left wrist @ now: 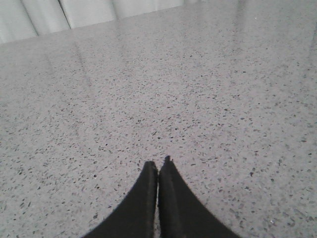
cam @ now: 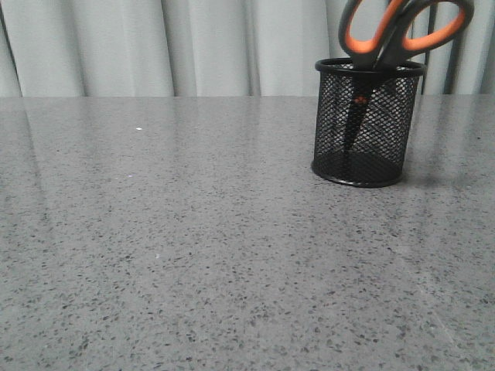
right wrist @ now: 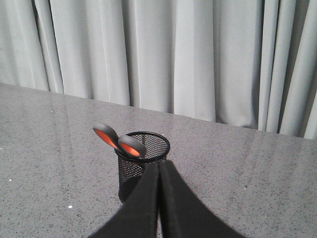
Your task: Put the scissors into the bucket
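Observation:
The scissors [cam: 402,31] stand blades down inside the bucket [cam: 366,124], a black wire-mesh cup at the table's right back. Their grey, orange-lined handles stick out above the rim and lean. The right wrist view shows the bucket [right wrist: 148,148] with the scissors' handles [right wrist: 119,143] over its rim. My right gripper [right wrist: 159,163] is shut and empty, in front of the bucket and apart from the scissors. My left gripper [left wrist: 158,166] is shut and empty over bare table. Neither gripper shows in the front view.
The grey speckled table [cam: 193,232] runs back to a pale curtain [cam: 193,46]. The curtain also hangs behind the table in the right wrist view [right wrist: 198,54].

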